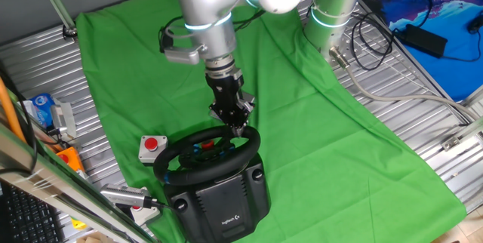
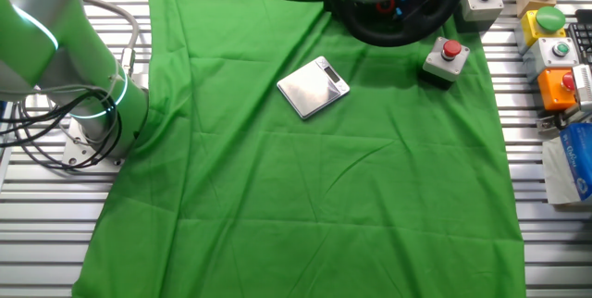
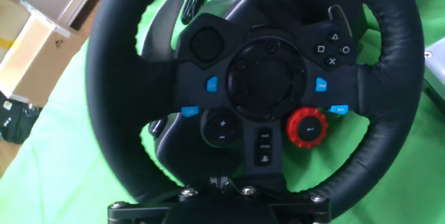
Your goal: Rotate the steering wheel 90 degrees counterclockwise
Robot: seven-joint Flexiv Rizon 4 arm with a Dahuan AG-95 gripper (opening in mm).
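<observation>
The steering wheel [image 1: 198,160] is a black rim on a bulky dark grey base [image 1: 226,198] at the front of the green cloth. In the hand view the steering wheel [image 3: 125,133] fills the frame, with the blue and red hub buttons [image 3: 307,127] upright. It also shows at the top edge of the other fixed view [image 2: 398,25]. My gripper [image 1: 239,124] points down at the rim's far edge, over the bottom spoke. In the hand view my gripper [image 3: 219,181] shows two fingertips close together, and nothing shows between them. The rim just under them is hidden.
A small white box with a red button [image 1: 152,146] sits left of the wheel. A silver scale [image 2: 313,86] lies on the cloth. Several button boxes [image 2: 552,53] and a blue pack [image 2: 572,168] line one table side. Cables [image 1: 377,39] lie near the arm's base.
</observation>
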